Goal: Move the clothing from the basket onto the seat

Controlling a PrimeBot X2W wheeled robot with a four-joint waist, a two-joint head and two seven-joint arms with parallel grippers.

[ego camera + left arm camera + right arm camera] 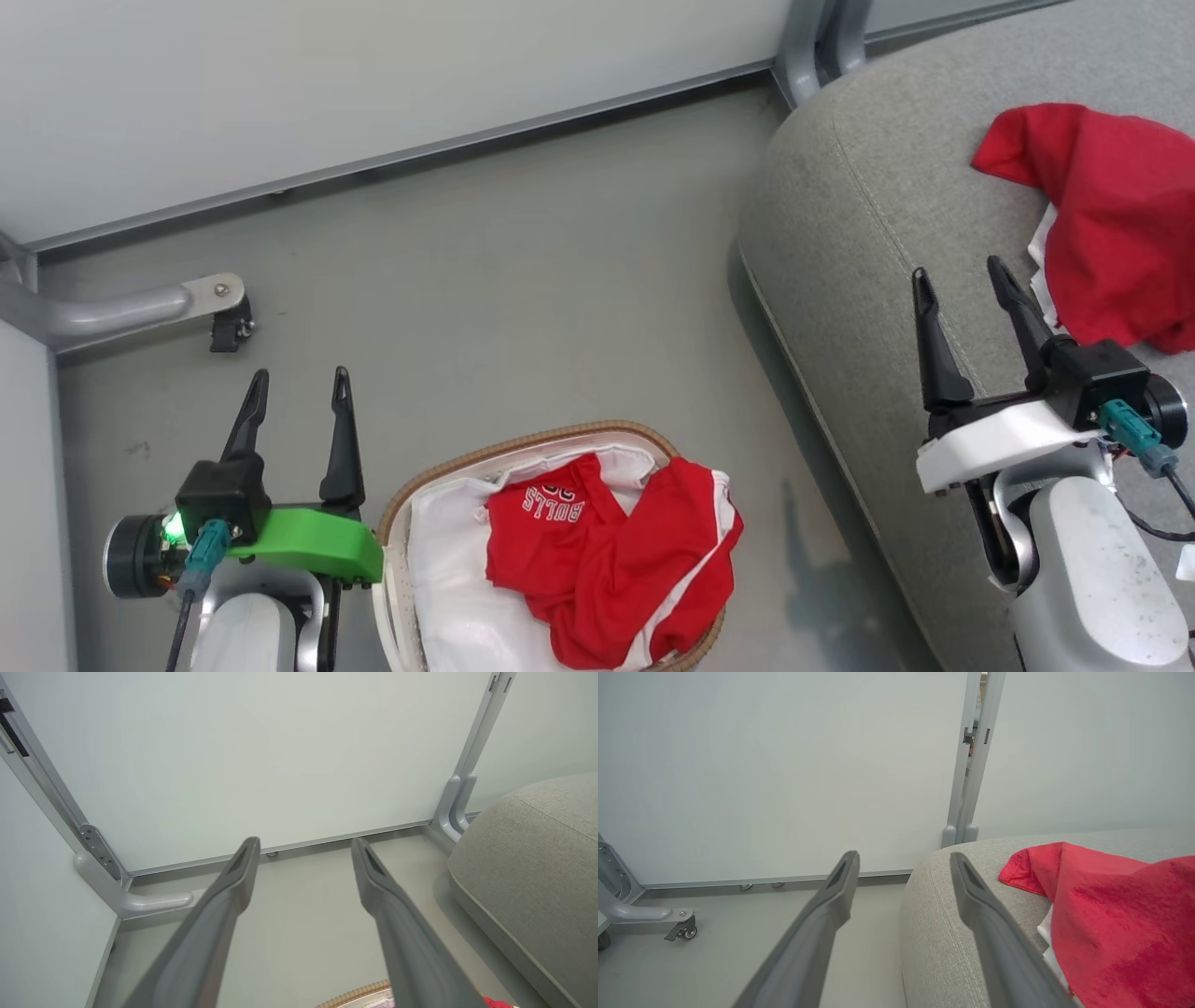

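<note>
- One red garment (1116, 219) lay on the grey seat (840, 243), just right of the right tool (960, 268) and not touching it.
- The right tool stood open and empty above the seat's edge, its fingers pointing toward the wall (373, 75).
- Other red clothing (607, 560) sat in the basket (523, 443), beside the left tool (302, 372).
- The left tool hung open and empty over the floor (513, 280).

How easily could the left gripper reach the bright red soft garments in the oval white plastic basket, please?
Probably yes: the left gripper is open and empty beside the oval white plastic basket, and the bright red soft garments lie on top, uncovered.
</note>
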